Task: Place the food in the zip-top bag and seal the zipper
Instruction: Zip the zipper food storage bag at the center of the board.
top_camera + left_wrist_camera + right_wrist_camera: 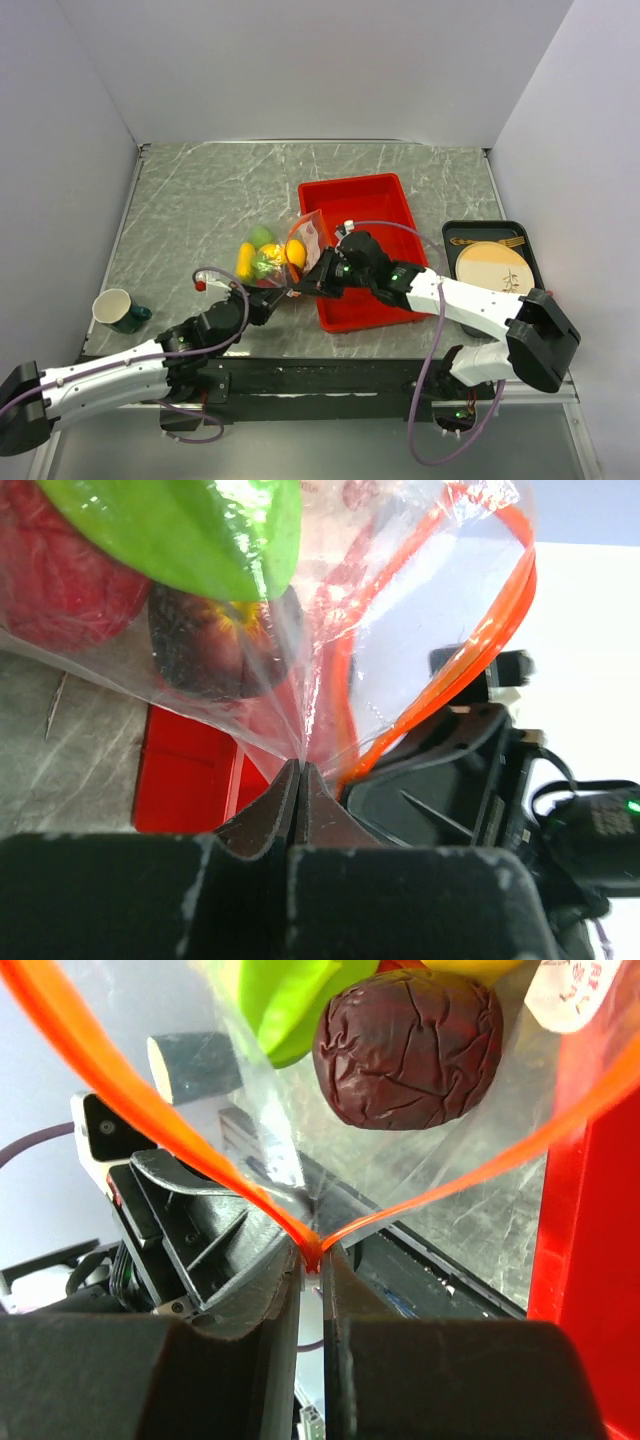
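Pinching the zip-top bag (272, 258) from both sides at its near end; left hand (300, 770) clamped tight on the clear film, fingertips meeting with plastic caught between them; right hand (313, 1255) narrow, gripping the zipper (120, 1078) where its two orange strands meet; above that pinch the strands spread apart, so the mouth is not sealed there. Bag is on the grey tabletop (200, 200) just left of the red tray (360, 200), one corner overlapping the tray's edge; the two hands sit close together at the bag's near side, between bag and tray. The food (246, 262) is inside the bag: yellow, green and orange pieces in the top view; a dark red wrinkled piece (408, 1045) and a green piece (280, 1000) seen through the film in the right wrist view; a red piece (60, 580) in the left wrist view. Tan plate (492, 268) on a black tray (455, 232) to the right; cup (118, 310) near the left edge.
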`<move>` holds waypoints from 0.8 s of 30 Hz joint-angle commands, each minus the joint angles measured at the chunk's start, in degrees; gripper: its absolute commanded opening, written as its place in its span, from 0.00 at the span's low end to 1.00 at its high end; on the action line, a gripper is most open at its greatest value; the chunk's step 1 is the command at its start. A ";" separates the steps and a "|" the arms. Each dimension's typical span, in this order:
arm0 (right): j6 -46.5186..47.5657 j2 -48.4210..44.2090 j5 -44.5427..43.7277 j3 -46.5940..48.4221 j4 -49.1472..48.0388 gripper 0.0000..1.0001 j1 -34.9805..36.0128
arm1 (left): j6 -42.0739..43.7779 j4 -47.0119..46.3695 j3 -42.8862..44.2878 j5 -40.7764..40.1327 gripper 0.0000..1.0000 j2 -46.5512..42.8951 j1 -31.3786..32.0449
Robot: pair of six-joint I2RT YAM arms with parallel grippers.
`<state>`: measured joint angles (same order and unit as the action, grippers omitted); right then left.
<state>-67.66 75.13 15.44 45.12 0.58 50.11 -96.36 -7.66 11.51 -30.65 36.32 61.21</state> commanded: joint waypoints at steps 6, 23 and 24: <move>2.44 0.98 -0.85 4.53 -0.93 0.05 -3.26 | -1.47 3.88 -4.65 1.65 0.01 -5.29 0.14; -0.80 -2.18 -0.50 -0.29 -4.88 0.03 -2.47 | 0.03 -0.78 -3.07 1.83 0.42 -2.48 0.14; -1.42 -2.88 -0.50 -0.82 -5.49 0.03 -2.21 | -0.23 -0.95 -3.16 1.91 0.45 -2.48 0.14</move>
<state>-65.73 76.79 17.98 46.54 0.97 47.37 -96.71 -9.30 8.27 -28.27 35.16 61.21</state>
